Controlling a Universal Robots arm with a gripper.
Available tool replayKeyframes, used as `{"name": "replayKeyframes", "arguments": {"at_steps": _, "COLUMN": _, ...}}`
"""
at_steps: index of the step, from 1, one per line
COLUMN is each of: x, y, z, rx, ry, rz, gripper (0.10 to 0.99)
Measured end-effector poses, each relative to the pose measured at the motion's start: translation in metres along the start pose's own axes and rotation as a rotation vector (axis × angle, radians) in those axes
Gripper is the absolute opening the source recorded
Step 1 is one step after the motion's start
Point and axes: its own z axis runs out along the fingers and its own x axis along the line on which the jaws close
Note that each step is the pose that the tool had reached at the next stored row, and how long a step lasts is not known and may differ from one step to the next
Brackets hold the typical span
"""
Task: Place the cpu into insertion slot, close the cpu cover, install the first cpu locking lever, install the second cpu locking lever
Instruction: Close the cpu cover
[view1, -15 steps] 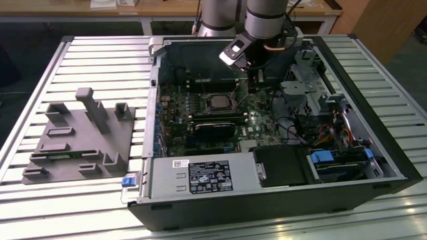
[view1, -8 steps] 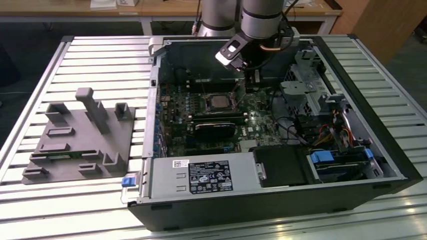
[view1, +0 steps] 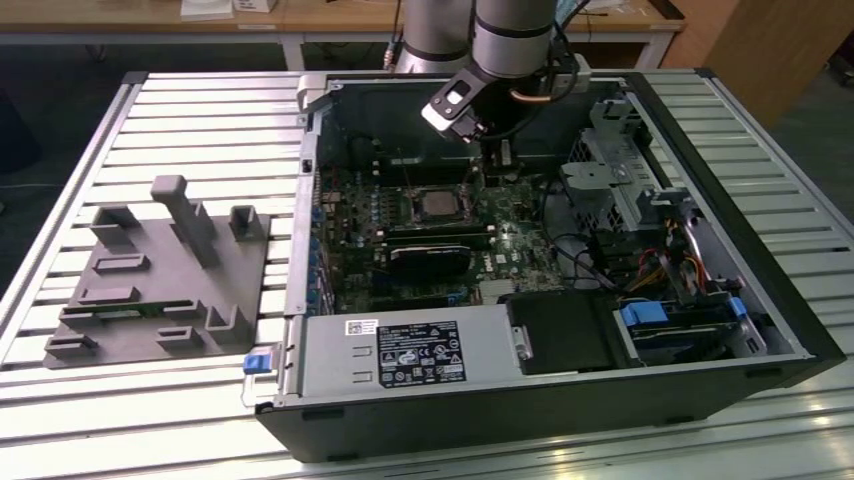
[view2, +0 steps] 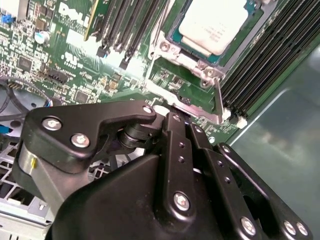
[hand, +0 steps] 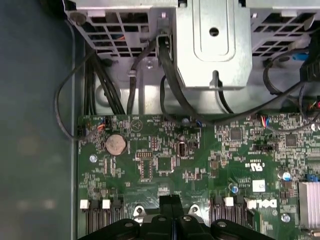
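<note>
Cpu (view2: 210, 25) seated in insertion slot (view2: 172, 36) | end effector (hand: 169, 204) narrow, nothing held, near slot

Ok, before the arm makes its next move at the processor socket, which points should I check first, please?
1. The chip lies flat in its place: ok.
2. The cover is down around the chip: ok.
3. The lever beside the cover is latched: cannot tell.
4. The gripper is shut: ok.
5. The gripper touches the lever: cannot tell.
</note>
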Motion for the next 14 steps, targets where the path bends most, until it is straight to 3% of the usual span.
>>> {"name": "replayKeyframes", "arguments": {"at_steps": 14, "x": -0.0008, "y": -0.0208, "z": -0.001, "rx": 0.0, "ry": 0.0002, "rz": 0.0, "gripper": 0.106}}
